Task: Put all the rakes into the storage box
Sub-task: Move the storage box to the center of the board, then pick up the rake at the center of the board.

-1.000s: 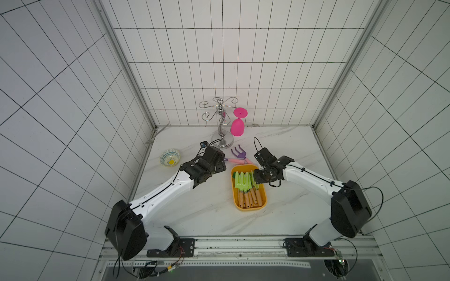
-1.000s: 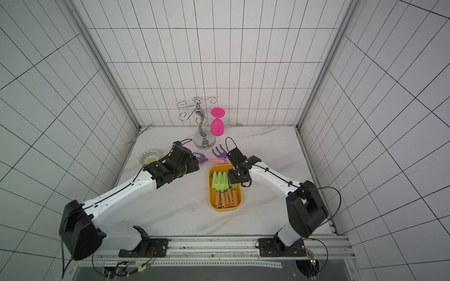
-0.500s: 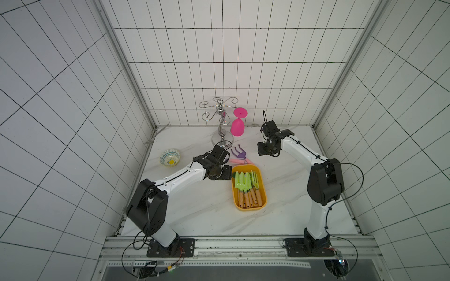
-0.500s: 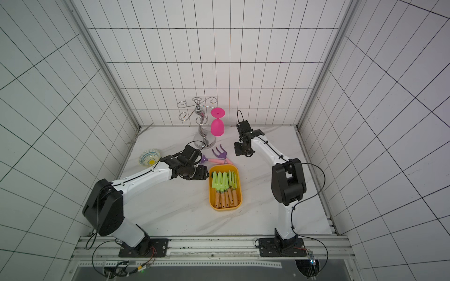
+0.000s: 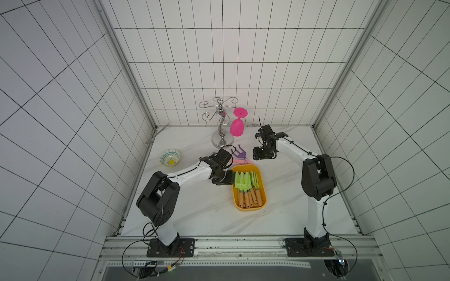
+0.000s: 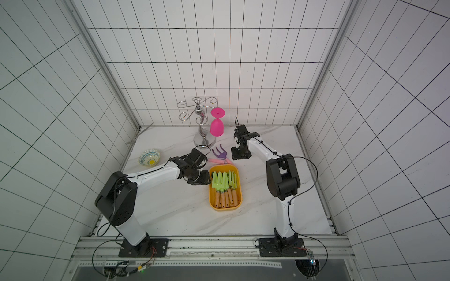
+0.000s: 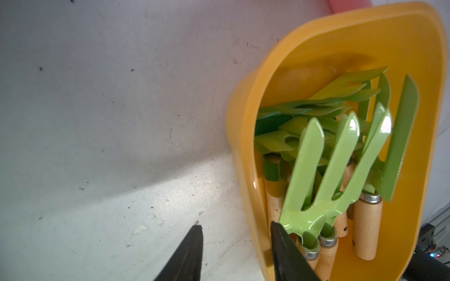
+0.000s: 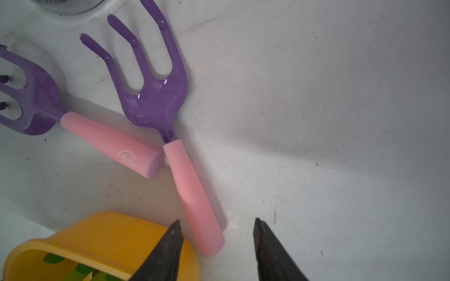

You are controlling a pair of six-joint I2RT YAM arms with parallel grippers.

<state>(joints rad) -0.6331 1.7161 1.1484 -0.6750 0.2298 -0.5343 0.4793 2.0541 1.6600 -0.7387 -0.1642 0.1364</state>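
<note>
Just ahead of right gripper (image 8: 216, 222), handle of rake (image 8: 155, 97)

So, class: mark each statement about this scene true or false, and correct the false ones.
1. Two purple rakes lie on the table outside the box. True.
2. The pink glass stands upright. False: it is upside down, foot up, by the rack.
3. The green tools in the box have wooden handles. True.
4. The right gripper holds a rake. False: its jaws are open over one rake's pink handle.
5. The bowl is in the box. False: it sits on the table, apart from it.
</note>
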